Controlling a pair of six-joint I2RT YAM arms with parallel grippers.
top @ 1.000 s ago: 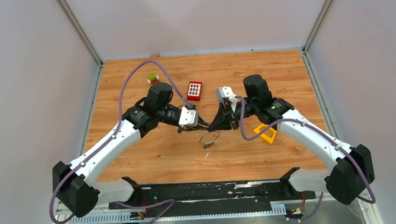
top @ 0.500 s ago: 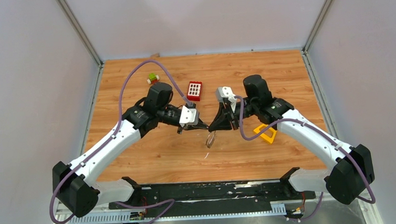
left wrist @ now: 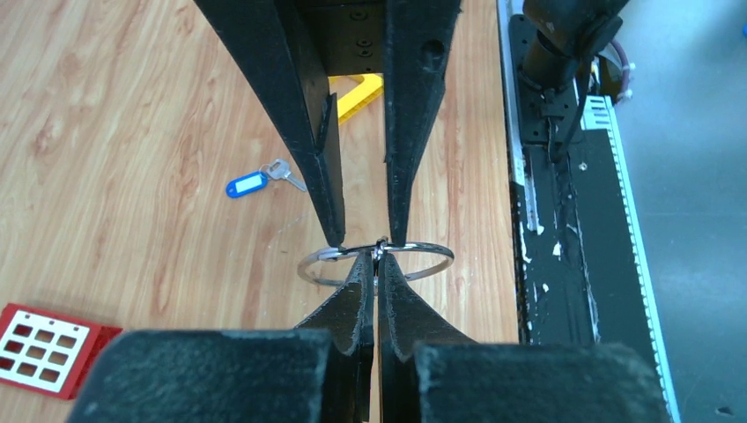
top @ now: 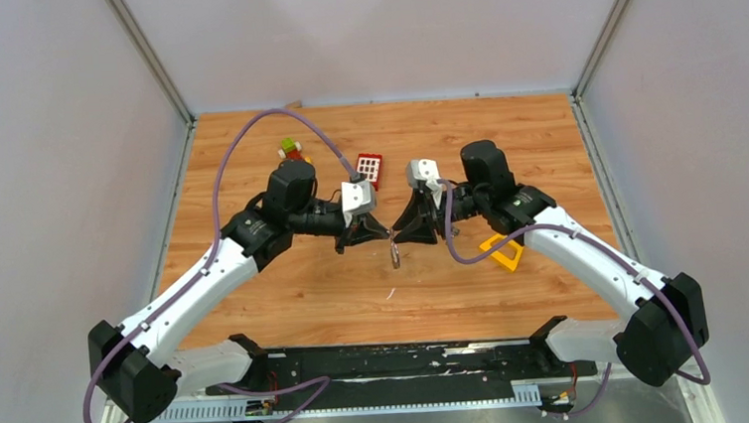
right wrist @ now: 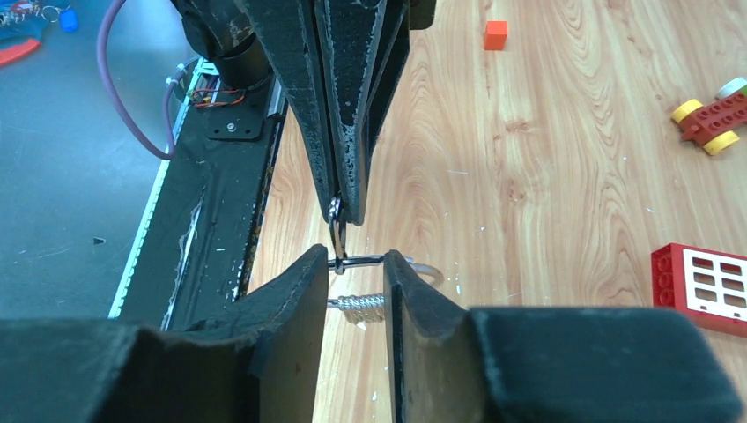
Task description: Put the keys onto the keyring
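Observation:
The keyring [left wrist: 432, 266], a thin silver wire ring, hangs above the table between the two meeting grippers and shows edge-on from above [top: 394, 254]. My left gripper [left wrist: 379, 256] is shut, pinching the ring's rim at a small silver loop. My right gripper [right wrist: 357, 256] faces it with fingers apart, the ring's wire [right wrist: 361, 259] spanning the gap. A short silver coiled piece [right wrist: 363, 304] sits just below that wire. A key with a blue tag [left wrist: 247, 184] lies flat on the wood, apart from both grippers. From above the left gripper [top: 384, 237] and right gripper [top: 399, 238] almost touch.
The yellow triangular block [top: 502, 252] lies under the right forearm. A red brick [top: 368, 167] sits just behind the left wrist. A small toy car [top: 289, 148] stands at the back left, with an orange cube [right wrist: 495, 33] further off. The black base rail [top: 391, 362] runs along the near edge.
The left wrist has rolled. The keyring turned with it, from a flat oval to edge-on, and rose closer to the fingertips. The right arm barely moved.

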